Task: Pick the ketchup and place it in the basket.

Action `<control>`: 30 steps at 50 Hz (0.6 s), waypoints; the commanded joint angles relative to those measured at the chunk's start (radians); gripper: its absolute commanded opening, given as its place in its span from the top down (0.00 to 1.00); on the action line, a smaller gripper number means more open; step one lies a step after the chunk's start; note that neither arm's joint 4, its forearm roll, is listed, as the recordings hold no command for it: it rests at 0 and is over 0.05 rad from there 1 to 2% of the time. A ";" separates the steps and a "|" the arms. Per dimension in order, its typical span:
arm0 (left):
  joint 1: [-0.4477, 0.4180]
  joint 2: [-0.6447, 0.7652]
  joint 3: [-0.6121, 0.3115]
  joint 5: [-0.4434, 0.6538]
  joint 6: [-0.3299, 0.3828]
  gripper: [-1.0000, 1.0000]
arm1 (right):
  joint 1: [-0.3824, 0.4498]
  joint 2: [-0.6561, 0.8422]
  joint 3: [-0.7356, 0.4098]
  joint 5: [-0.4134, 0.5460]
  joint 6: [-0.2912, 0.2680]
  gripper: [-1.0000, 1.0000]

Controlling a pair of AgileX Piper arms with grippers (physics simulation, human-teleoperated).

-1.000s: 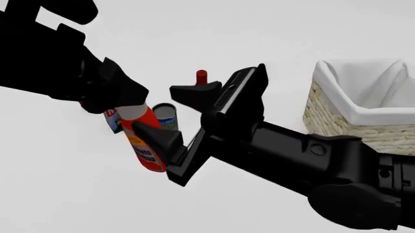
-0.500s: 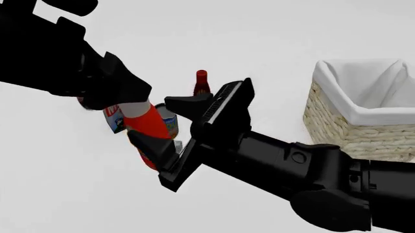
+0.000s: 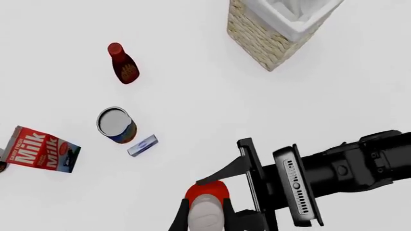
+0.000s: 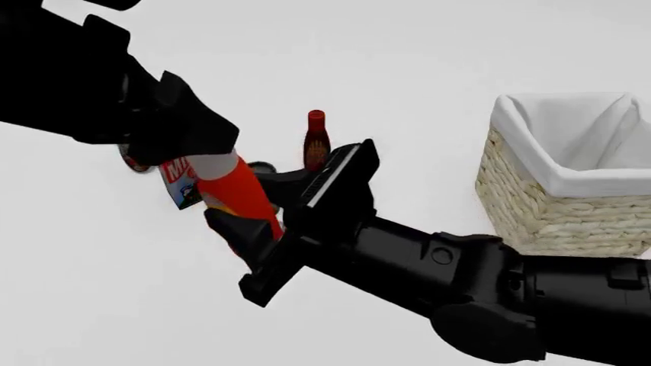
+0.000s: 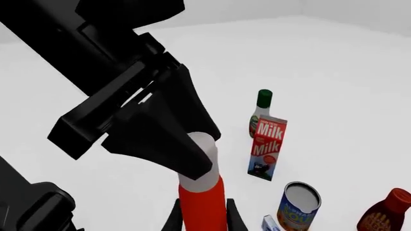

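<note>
White table all around. Left gripper (image 4: 203, 149) pinches the ketchup (image 4: 239, 191) by its cap while right gripper (image 4: 267, 204) seems to squeeze its body, probably to pass it toward the basket (image 4: 569, 198).

A bare simulated test scene rather than any lived-in room: a seamless, featureless white tabletop (image 4: 489, 61) runs to a blank pale backdrop, with no walls, furniture or fittings in view. Flat, even lighting and untextured matte-black robot arms mark it as a computer render. A few grocery props stand near the milk carton (image 5: 266, 147): a white bottle with green cap (image 5: 261, 111) just behind it, a tin can (image 5: 299, 204) and a dark red bottle (image 5: 384, 210) close by, and a wicker basket (image 4: 554, 194) well apart.
</note>
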 commanded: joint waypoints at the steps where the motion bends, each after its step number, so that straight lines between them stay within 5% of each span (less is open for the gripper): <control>1: -0.006 -0.006 -0.013 0.008 0.007 1.00 | -0.010 0.009 0.004 -0.016 0.006 1.00; 22: -0.022 -0.004 -0.009 -0.005 -0.004 1.00 | -0.012 -0.019 0.027 -0.014 0.006 1.00; 23: -0.022 -0.005 -0.014 -0.009 -0.001 0.00 | -0.013 -0.018 0.028 -0.015 0.006 1.00; 30: -0.026 -0.001 -0.030 -0.012 -0.021 0.00 | -0.017 -0.017 0.025 -0.013 0.006 1.00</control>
